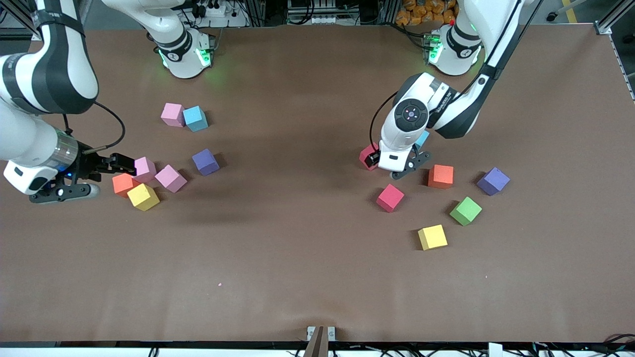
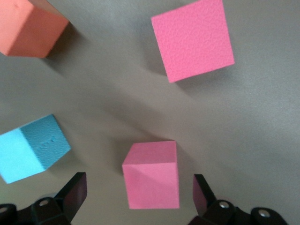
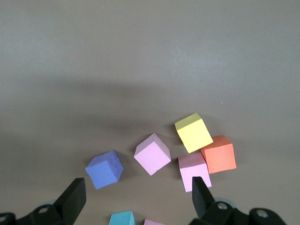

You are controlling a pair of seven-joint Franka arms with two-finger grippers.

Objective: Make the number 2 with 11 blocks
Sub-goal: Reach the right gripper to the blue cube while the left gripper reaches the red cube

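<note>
In the front view, the blocks are seen scattered in 2 loose groups on the brown table [image 1: 307, 248]; no digit is laid out. Toward the right arm's end lie a pink block [image 1: 172, 114] touching a light-blue cube [image 1: 195, 118], a purple block [image 1: 205, 162], 2 more pink blocks [image 1: 145, 169] [image 1: 170, 178], an orange block [image 1: 122, 184] and a yellow block [image 1: 143, 197]. The right gripper [image 1: 106, 173] is held high above the orange block, empty. Toward the left arm's end lie a red block [image 1: 390, 198], an orange block [image 1: 441, 176], a purple block [image 1: 493, 181], a green block [image 1: 466, 210] and a yellow block [image 1: 432, 237]. The left gripper [image 1: 397, 166] is placed over another red block [image 1: 368, 157].

In the left wrist view, the fingers [image 2: 75, 190] are spread wide on either side of that block [image 2: 152, 174] without touching it; a second light-blue cube [image 2: 33, 148] lies just beside.

In the right wrist view, the fingers [image 3: 74, 197] are spread, nothing between them.
</note>
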